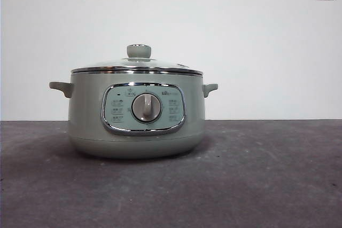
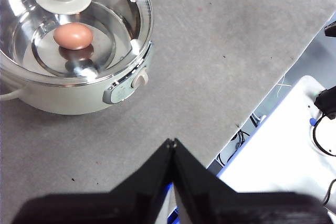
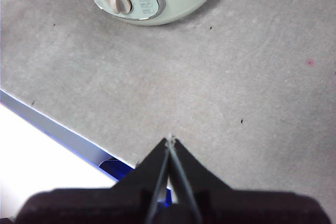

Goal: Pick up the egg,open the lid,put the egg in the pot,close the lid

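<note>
I see the egg [image 2: 73, 35] lying on the shiny floor of the pot [image 1: 137, 113], a little off centre, visible through the glass of the lid [image 2: 79, 24], so I judge it is where the task wants it. The lid sits flat on the pot with its chrome rim meeting the pot's top edge all the way round in the front view, and its knob [image 1: 139, 51] stands upright in the middle, which reads to me as a lid set down square rather than left askew. From the wrist view alone I can't be sure the rim is seated on the far side, since that part is cut off. The dial [image 1: 146, 107] faces the front camera, so the pot stands square to me on the grey table [image 1: 267, 185]. My left gripper [image 2: 172, 142] hangs well apart from the pot, near the table's edge, with its jaws pressed together and nothing between them; the right gripper [image 3: 170, 139] is likewise closed up and empty, off in front of the control panel. Both look parked clear because, by my reading, every step is done.
</note>
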Available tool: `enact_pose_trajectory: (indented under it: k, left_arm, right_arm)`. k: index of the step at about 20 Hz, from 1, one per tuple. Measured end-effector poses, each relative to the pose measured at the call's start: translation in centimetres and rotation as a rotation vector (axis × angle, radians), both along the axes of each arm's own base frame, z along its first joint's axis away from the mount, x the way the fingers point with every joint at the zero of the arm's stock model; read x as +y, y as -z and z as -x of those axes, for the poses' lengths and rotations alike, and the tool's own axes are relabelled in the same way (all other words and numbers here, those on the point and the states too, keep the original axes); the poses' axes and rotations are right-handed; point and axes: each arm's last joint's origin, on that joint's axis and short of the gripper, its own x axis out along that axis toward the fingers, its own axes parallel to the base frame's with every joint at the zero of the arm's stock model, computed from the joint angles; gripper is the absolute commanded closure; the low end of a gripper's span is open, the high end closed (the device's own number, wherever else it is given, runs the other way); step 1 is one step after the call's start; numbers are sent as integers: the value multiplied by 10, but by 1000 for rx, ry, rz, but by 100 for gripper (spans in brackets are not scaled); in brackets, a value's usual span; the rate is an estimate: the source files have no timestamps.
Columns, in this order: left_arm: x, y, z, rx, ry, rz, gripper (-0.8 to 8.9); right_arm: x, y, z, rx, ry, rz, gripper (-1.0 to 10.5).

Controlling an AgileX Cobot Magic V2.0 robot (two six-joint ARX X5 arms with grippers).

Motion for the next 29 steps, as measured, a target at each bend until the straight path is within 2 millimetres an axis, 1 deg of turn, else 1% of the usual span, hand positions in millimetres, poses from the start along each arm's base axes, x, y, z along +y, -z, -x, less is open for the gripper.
enact_pose_trajectory:
  k: [5, 11, 12, 13, 15, 17, 18, 19, 20, 22, 24, 25, 26, 29]
  left_arm:
    - [0, 0, -1, 3, 0, -1, 818]
    - [-3, 1, -7, -7, 1, 2, 817]
    - [-4, -2, -10, -54, 1, 22, 818]
    - [-4, -10, -13, -150, -3, 55, 818]
    - [6, -26, -13, -376, -22, 115, 817]
    - [22, -35, 0, -594, -24, 195, 817]
    - [29, -32, 8, -677, -15, 227, 818]
    - [36, -22, 15, -732, -27, 235, 817]
    - [43, -6, 22, -765, -64, 220, 817]
    - [52, 34, 33, -782, -147, 184, 817]
    - [58, 78, 35, -769, -247, 135, 817]
    - [61, 103, 35, -766, -300, 106, 817]
    - [62, 125, 36, -771, -327, 93, 817]
    - [63, 180, 37, -778, -382, 97, 817]
  right_arm:
    - [0, 0, 0, 0, 0, 0, 946]
    - [0, 0, 0, 0, 0, 0, 946]
    - [0, 0, 0, 0, 0, 0, 946]
    - [0, 0, 0, 0, 0, 0, 946]
    - [0, 0, 0, 0, 0, 0, 946]
    - [0, 0, 0, 0, 0, 0, 946]
    - [0, 0, 0, 0, 0, 0, 946]
    - [0, 0, 0, 1, 0, 0, 946]
    - [0, 0, 0, 1, 0, 0, 946]
    - [0, 0, 0, 0, 0, 0, 946]
    - [0, 0, 0, 1, 0, 0, 946]
    - [0, 0, 0, 1, 1, 1, 946]
    - [0, 0, 0, 0, 0, 1, 946]
    - [0, 0, 0, 1, 0, 0, 946]
